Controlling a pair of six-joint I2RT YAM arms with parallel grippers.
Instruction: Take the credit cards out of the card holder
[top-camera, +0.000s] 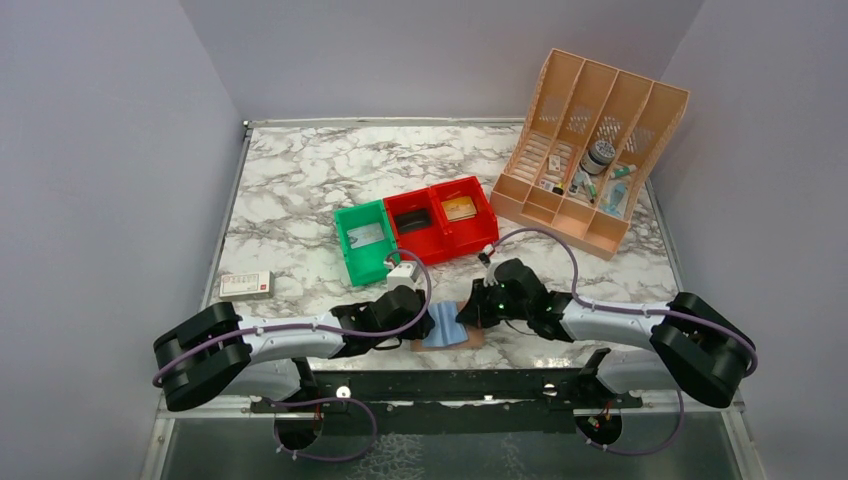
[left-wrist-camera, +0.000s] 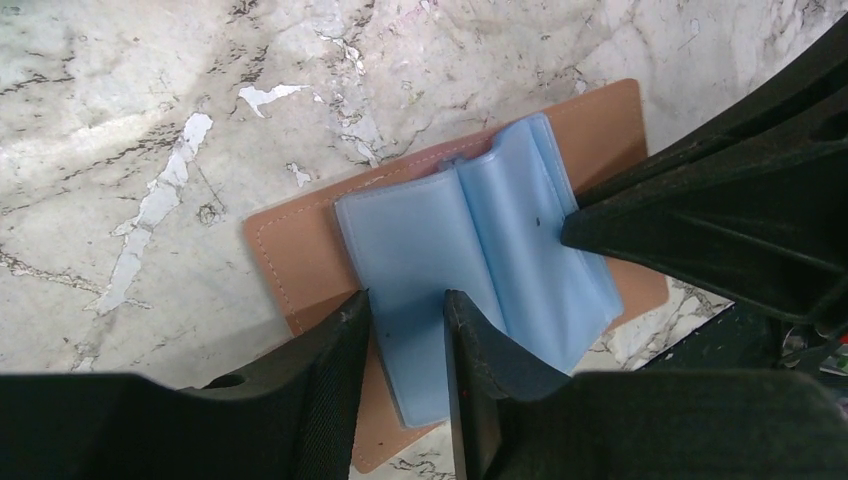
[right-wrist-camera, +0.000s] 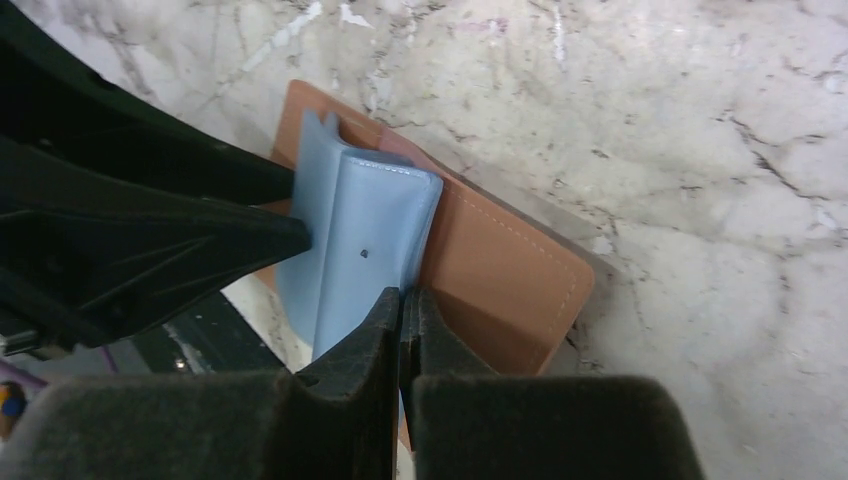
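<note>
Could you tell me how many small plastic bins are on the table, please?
3: the green bin mid-table, the left red bin just right of it, and the right red bin next along. None appears hidden.

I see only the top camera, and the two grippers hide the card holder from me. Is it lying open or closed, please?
Observer: Open. The left wrist view shows the card holder spread flat on the marble table, blue pocket panels facing up.
Operator: Does any card show in those pockets?
Observer: No. In both wrist views the panels look plain blue and no card edge shows.
Operator: Is the right gripper closed?
Observer: Yes. The right gripper has its jaws pressed together at the edge of the raised panel. I cannot tell whether they pinch it.
</note>
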